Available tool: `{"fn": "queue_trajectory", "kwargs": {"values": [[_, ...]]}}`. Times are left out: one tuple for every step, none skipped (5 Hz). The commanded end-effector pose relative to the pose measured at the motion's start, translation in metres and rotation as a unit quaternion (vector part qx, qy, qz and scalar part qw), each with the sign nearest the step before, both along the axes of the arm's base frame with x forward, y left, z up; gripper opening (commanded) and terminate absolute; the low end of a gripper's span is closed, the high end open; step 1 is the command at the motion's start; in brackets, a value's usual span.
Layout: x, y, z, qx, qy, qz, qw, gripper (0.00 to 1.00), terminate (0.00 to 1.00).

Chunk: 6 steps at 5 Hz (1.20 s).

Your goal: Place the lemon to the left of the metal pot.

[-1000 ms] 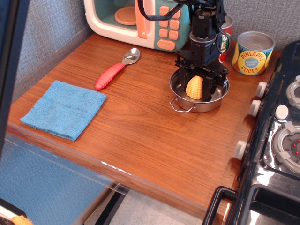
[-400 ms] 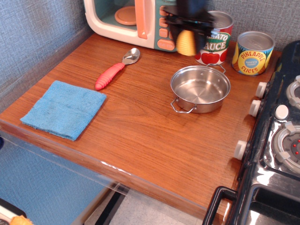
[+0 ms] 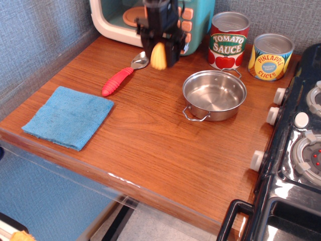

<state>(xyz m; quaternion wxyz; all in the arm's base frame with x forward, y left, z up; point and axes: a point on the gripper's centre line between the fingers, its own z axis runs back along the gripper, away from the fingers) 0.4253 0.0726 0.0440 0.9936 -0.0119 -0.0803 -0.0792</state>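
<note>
Gripper (image 3: 159,50) moved left; lemon (image 3: 158,56) clamped between jaws.

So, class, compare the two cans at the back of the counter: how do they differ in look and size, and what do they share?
The tomato sauce can is taller and narrower; the pineapple can is shorter and wider. The tomato sauce can has a red, white and green label with tomatoes pictured; the pineapple can has a yellow label with red lettering. The tomato sauce can stands left of the pineapple can. Both stand upright, with plain silver tops, behind the pot.
</note>
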Motion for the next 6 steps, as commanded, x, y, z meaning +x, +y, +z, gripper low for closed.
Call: {"fn": "queue_trajectory", "kwargs": {"values": [[-0.017,-0.003,0.000,0.017,-0.009,-0.022,0.9996,0.00,0.00],[-0.018,0.003,-0.002,0.026,-0.008,-0.014,0.9995,1.00,0.00],[-0.017,0.006,0.011,0.025,-0.019,-0.007,0.9995,1.00,0.00],[-0.021,0.006,0.048,0.014,-0.051,-0.003,0.9986,1.00,0.00],[-0.033,0.007,0.078,0.001,-0.073,0.010,0.9973,1.00,0.00],[-0.041,0.008,0.079,-0.003,-0.064,0.006,0.9979,1.00,0.00]]}}
